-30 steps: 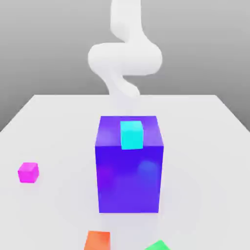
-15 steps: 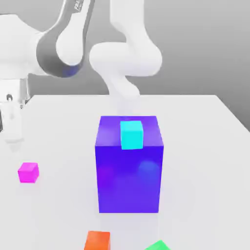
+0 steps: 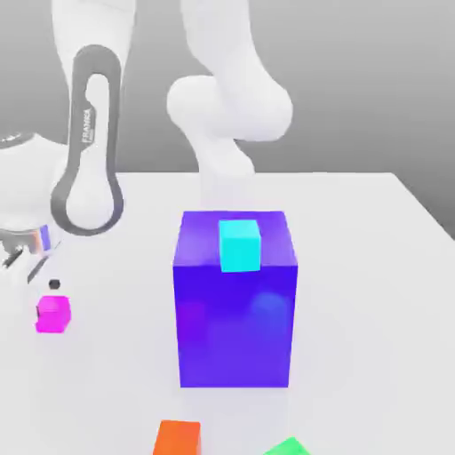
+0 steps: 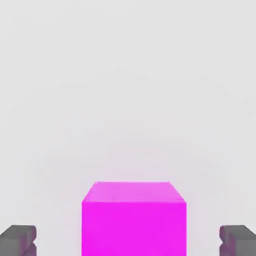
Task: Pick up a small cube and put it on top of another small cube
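Rigid magenta cube sits between spread jaws

The pale worktop (image 3: 373,311) carries the whole scene. Above it, the white Franka Emika Panda arm (image 3: 89,133) reaches down at the exterior view's left. The big blue-purple block (image 3: 234,329) stands near the middle, bulky beside everything else on the surface.

The end effector (image 4: 129,242) is spread wide and pinches nothing; the hand view shows a gap on each side of the small magenta cube (image 4: 134,227). That cube rests on the worktop at the exterior view's left, well apart from the block. The small cyan cube (image 3: 240,246) shows against the block's upper front edge, while the small orange cube (image 3: 178,440) and small green cube (image 3: 287,448) lie nearer the camera.

The magenta cube will probably handle as a light, stiff solid, unlikely to dent or break. Its smooth, flat faces could let it slip or twist if caught off-centre. The best hold is likely across the two opposite upright sides that face the grey fingertips (image 4: 20,242), squarely and at mid-height, with moderate pressure, leaving its underside free for stacking.
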